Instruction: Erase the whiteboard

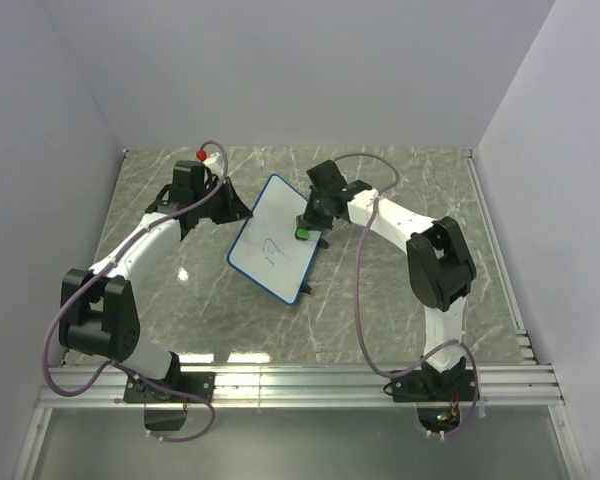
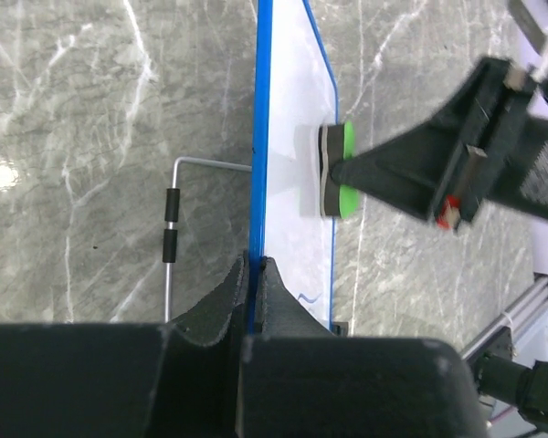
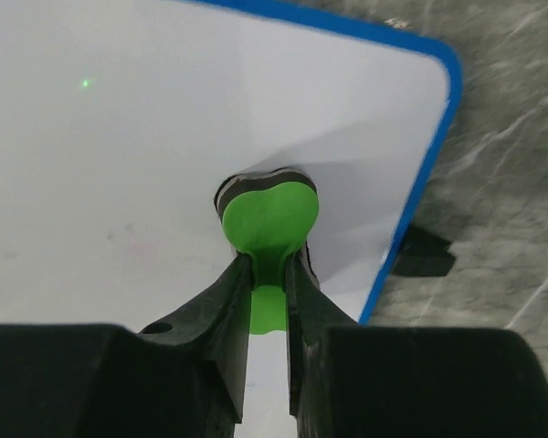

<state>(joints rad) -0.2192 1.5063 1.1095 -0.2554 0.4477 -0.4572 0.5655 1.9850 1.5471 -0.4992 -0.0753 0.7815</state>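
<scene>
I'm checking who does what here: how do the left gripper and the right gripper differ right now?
The left gripper is shut on the whiteboard at its blue rim; the right gripper is shut on the green eraser, held against the white face. The left gripper meets the board edge-on; the right gripper faces its surface. Both are shut.
</scene>
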